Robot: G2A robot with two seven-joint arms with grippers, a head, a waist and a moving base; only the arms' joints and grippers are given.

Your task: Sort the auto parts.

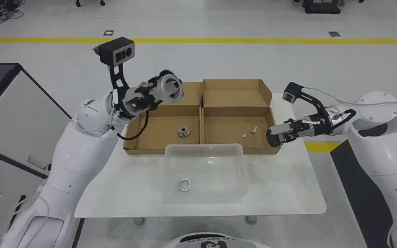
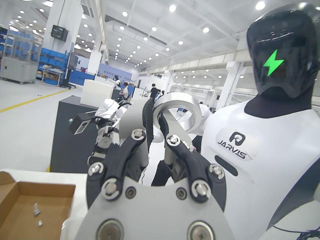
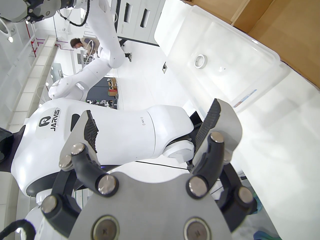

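1. Table (image 1: 291,180): the white top fills the lower centre of the top view.

2. Cardboard box (image 1: 144,149): I see it at the centre of the top view, on the far part of the table. Inner walls divide it into compartments.

3. Clear bin (image 1: 232,180): it sits directly below the box in the top view, with its far rim against the box's front wall.

4. Left gripper (image 1: 159,88): I find it at the upper left of the top view, raised over the upper left corner of the box. The jaws are closed narrow on a metal ring, one finger inside the ring and one outside.

5. Right gripper (image 3: 152,111): it is at centre right in the top view, just beside the outer wall of the box's lower right compartment. The jaws stand wide with nothing between them.

6. Metal ring (image 2: 185,102): a broad silver band, held in the air by the left gripper.

7. Flanged part (image 1: 183,131): it lies in the left half of the box, near the centre divider.

8. White ring (image 1: 185,185): it lies flat on the bin floor, lower left of the bin.

9. Bolts (image 1: 253,131): two small pieces lie close together in the lower right compartment.
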